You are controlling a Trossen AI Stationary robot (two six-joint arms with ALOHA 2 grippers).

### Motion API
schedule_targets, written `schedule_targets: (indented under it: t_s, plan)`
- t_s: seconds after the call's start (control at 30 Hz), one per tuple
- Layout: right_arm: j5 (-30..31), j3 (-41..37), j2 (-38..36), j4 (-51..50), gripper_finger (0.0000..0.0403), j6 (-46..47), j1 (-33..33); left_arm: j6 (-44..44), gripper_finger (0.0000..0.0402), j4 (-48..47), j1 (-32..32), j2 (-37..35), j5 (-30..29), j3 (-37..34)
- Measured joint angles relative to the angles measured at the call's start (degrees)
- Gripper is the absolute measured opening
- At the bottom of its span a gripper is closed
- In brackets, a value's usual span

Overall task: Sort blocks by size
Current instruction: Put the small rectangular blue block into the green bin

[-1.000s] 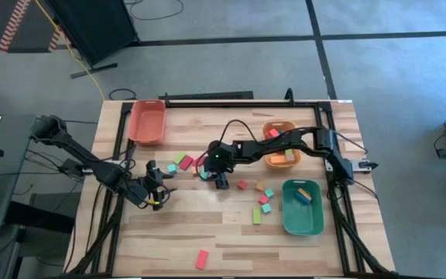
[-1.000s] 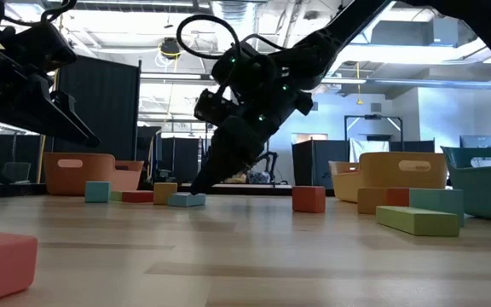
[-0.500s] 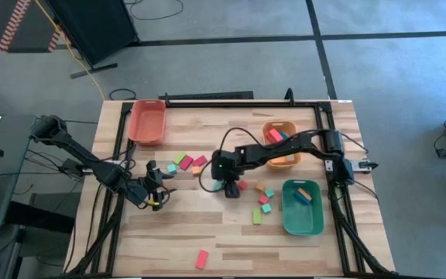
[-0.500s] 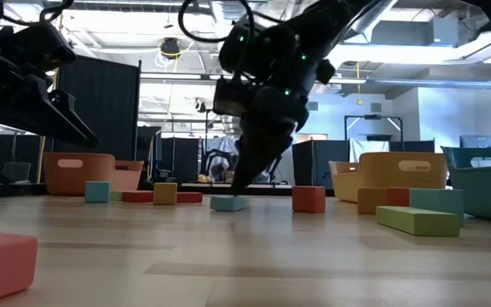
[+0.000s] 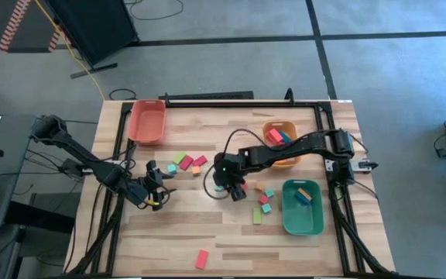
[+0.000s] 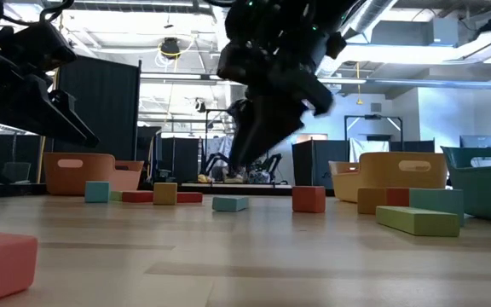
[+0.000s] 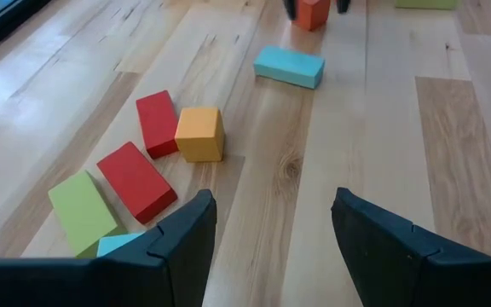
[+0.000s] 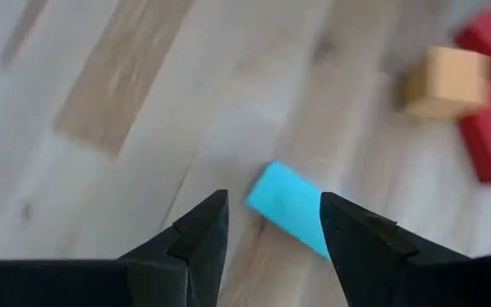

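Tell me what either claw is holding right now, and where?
Nothing. The right claw is open above the teal block; the left claw is open and empty.

Three trays (image 5: 147, 122); about fourteen blocks (image 5: 202, 258).

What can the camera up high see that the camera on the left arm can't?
Only the high view shows the three trays: red-orange, orange and green, plus the whole right gripper, open above the table. Only the left wrist view shows the left gripper up close, open and empty. Both show the teal block lying flat on the wood, and the cluster of red, orange and green blocks near it.
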Motion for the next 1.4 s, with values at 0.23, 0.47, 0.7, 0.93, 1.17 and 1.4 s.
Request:
schedule_targets:
  t_s: [0.23, 0.47, 0.7, 0.93, 1.17, 1.4]
  plan:
    - [7.2, 0.0, 3.7, 1.0, 0.0212, -19.7, 1.9, -0.1, 0.0224, 0.0, 0.0, 0.0, 0.0, 0.0]
    - [10.9, 0.1, 3.8, 6.0, 0.0212, -21.3, 1.8, -0.4, 0.0224, 0.0, 0.0, 0.0, 0.0, 0.0]
    - [9.7, 0.1, 3.8, 3.6, 0.0212, -20.7, 1.1, -0.1, 0.0224, 0.0, 0.0, 0.0, 0.0, 0.0]
    - [8.8, 0.1, 4.7, 6.0, 0.0212, -17.8, -0.4, -0.2, 0.0224, 0.2, 0.0, 0.0, -0.7, 0.0]
    - [8.2, 0.2, 5.7, 6.0, 0.0212, -16.9, -0.3, -0.9, 0.0224, 0.1, 0.0, 0.0, -0.6, 0.0]
    - [8.4, 0.2, 5.2, 3.2, 0.0212, -13.0, -1.4, -0.6, 0.0224, 0.0, 0.0, 0.0, -0.6, 0.0]
